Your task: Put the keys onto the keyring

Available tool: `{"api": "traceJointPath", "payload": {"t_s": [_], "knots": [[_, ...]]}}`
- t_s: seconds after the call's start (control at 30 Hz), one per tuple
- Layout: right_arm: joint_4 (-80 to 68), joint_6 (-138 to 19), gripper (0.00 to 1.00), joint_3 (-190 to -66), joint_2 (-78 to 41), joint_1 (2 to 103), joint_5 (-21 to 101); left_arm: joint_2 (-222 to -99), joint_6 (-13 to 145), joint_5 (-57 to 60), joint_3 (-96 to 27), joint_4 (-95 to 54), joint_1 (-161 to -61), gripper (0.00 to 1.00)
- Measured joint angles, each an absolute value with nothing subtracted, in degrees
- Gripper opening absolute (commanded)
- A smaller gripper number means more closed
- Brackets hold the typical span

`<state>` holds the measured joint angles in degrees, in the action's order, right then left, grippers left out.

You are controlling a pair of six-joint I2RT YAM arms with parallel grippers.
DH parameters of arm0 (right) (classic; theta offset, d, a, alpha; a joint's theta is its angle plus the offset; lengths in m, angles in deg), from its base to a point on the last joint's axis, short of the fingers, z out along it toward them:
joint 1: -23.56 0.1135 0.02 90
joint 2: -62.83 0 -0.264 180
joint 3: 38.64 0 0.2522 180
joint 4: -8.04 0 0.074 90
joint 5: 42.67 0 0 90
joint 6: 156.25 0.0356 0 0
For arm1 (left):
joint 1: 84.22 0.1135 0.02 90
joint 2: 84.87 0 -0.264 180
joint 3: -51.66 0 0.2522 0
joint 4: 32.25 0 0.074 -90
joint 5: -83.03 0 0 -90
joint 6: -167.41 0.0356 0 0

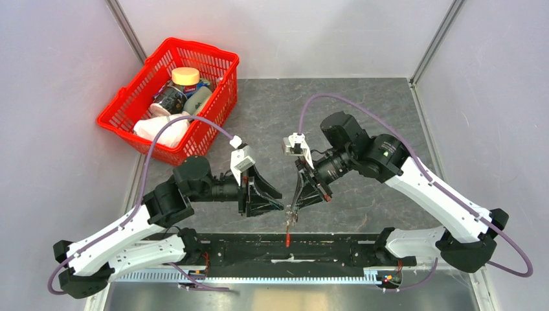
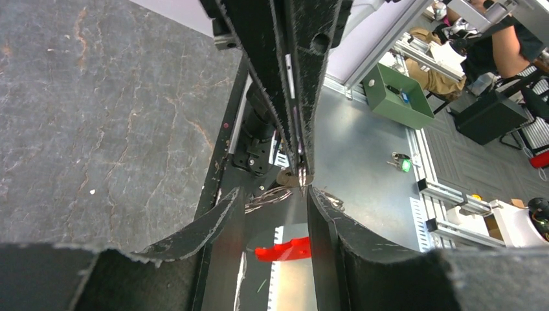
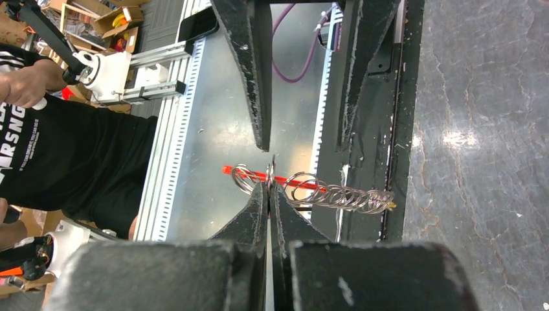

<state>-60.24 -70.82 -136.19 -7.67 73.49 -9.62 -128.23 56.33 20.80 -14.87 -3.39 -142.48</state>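
Keyring [image 3: 241, 178] hangs in the air over the middle of the counter's [image 1: 362, 103] near edge, above the black rail [image 1: 349, 249]. The right gripper [image 3: 268, 188] has its fingers pressed together on the thin wire. A red strap [image 2: 285, 249] dangles below, and a string of wire loops [image 3: 336, 195] trails off sideways, across the line of the fingers. A small brassy bit [image 2: 283, 176] beside the right fingertips may be one of the keys, though I cannot tell for sure. The left gripper [image 2: 275, 191] is partly open and grips nothing. Its gap faces the right fingertips head-on, with the ring just beyond it. The left arm is therefore the free one, and its approach likely runs straight along its own finger axis.
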Motion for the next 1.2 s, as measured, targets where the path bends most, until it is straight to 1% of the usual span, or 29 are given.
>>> {"api": "traceJointPath", "payload": {"t_s": [0.57, 0.7, 0.83, 0.93, 1.07, 1.2], "knots": [[-58.15, -70.10, 0.00, -135.40, -8.54, 75.11, -7.89, -128.25, 54.75, 23.66, -14.54, -5.41, -142.48, 0.42], [-57.40, -69.69, 0.00, -135.40, -8.80, 75.16, -7.65, -128.25, 54.53, 23.66, -14.52, -5.41, -142.48, 0.38], [-56.77, -69.29, 0.00, -135.42, -9.63, 75.22, -7.54, -128.25, 54.36, 23.68, -14.52, -5.47, -142.48, 0.29], [-56.55, -69.08, 0.00, -135.42, -9.94, 75.33, -7.21, -128.25, 54.29, 23.66, -14.52, -5.62, -142.48, 0.24], [-56.31, -68.86, 0.00, -135.42, -9.98, 75.64, -6.93, -128.27, 54.27, 23.77, -14.52, -5.80, -142.48, 0.22], [-56.16, -68.84, 0.00, -135.47, -9.98, 75.70, -6.76, -128.38, 54.25, 24.10, -14.52, -5.93, -142.48, 0.22]]}}
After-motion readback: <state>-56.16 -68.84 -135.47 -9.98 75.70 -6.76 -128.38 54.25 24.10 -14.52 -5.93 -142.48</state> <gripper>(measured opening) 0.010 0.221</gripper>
